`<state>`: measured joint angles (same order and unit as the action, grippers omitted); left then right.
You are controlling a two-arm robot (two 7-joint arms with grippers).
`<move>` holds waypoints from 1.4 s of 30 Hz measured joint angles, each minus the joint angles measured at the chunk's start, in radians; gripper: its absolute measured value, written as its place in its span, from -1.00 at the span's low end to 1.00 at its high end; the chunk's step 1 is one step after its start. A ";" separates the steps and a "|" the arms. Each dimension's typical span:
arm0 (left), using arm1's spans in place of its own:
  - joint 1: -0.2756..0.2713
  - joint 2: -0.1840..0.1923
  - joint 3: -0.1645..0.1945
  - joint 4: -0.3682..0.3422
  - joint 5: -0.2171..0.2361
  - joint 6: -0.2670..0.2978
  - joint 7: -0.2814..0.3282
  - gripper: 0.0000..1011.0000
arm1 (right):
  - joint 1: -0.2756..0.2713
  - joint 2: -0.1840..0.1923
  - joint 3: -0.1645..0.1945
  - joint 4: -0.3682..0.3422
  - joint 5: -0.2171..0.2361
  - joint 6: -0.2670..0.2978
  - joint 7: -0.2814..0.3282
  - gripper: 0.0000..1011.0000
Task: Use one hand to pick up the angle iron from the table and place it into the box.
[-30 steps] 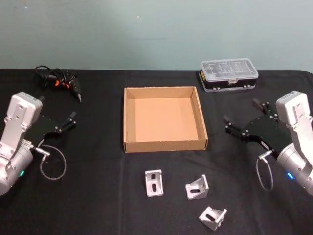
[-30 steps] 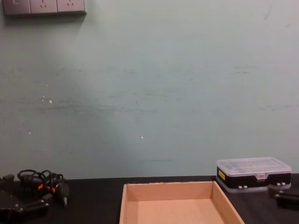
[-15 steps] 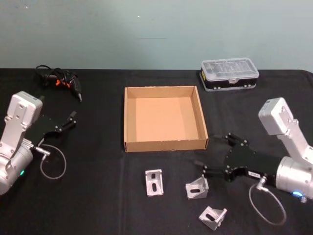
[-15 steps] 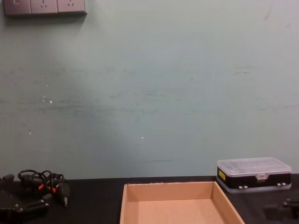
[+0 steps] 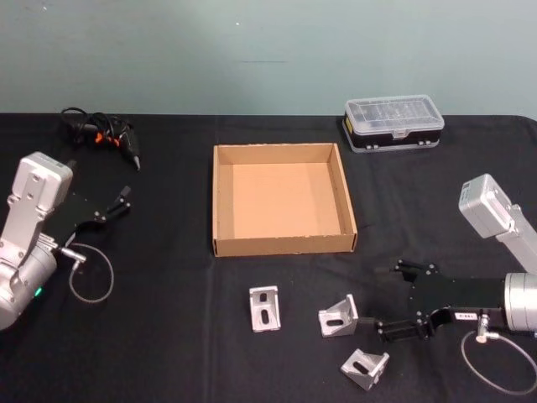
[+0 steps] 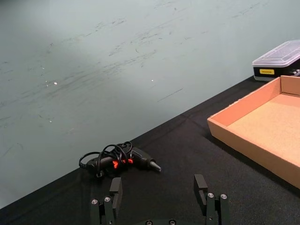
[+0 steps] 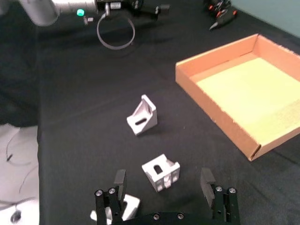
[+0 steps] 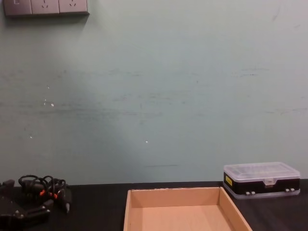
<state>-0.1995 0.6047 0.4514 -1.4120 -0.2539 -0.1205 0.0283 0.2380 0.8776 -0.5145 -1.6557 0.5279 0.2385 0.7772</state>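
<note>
Head view: the right claw [image 5: 384, 297], fingers spread, is held low over the bench [image 5: 168, 336], with the middle angle iron [image 5: 338, 319] lying just beside its tips, near the box [image 5: 284, 246]. Right wrist view: it's framed between both fingers. Left wrist view: the left claw [image 6: 158, 183] is parked, spread.

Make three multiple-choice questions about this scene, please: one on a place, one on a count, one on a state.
1. Where is the right hand?
A) raised high in the air
B) beside the middle angle iron
C) parked at the far edge

2. How many angle irons lie on the table?
A) two
B) three
C) four

3. The box is:
A) empty
B) holding one angle iron
C) lidded

Answers: 1 B, it sits open just right of that angle iron; 2 B, three lie before the box; 3 A, its floor is bare.
</note>
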 joint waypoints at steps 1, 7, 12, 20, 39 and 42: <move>0.000 0.000 0.000 0.000 0.000 0.000 0.000 0.98 | 0.008 0.001 -0.007 0.009 -0.005 -0.003 0.009 0.98; 0.000 0.000 0.000 0.000 0.000 0.000 0.000 0.98 | 0.059 -0.001 -0.057 0.066 -0.050 -0.045 0.059 0.98; 0.000 0.000 0.000 0.000 0.000 0.000 0.000 0.98 | 0.093 -0.009 -0.088 0.095 -0.094 -0.084 0.077 0.98; 0.000 0.000 0.000 0.000 0.000 0.000 0.000 0.98 | 0.127 -0.028 -0.113 0.127 -0.151 -0.142 0.084 0.98; 0.000 0.000 0.000 0.000 0.000 0.000 0.000 0.98 | 0.182 -0.104 -0.145 0.222 -0.182 -0.211 0.121 0.98; 0.000 0.000 0.000 0.000 0.000 0.000 0.000 0.98 | 0.187 -0.110 -0.149 0.232 -0.178 -0.211 0.128 0.98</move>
<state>-0.1995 0.6047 0.4514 -1.4120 -0.2539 -0.1205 0.0283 0.4246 0.7671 -0.6638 -1.4235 0.3504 0.0276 0.9049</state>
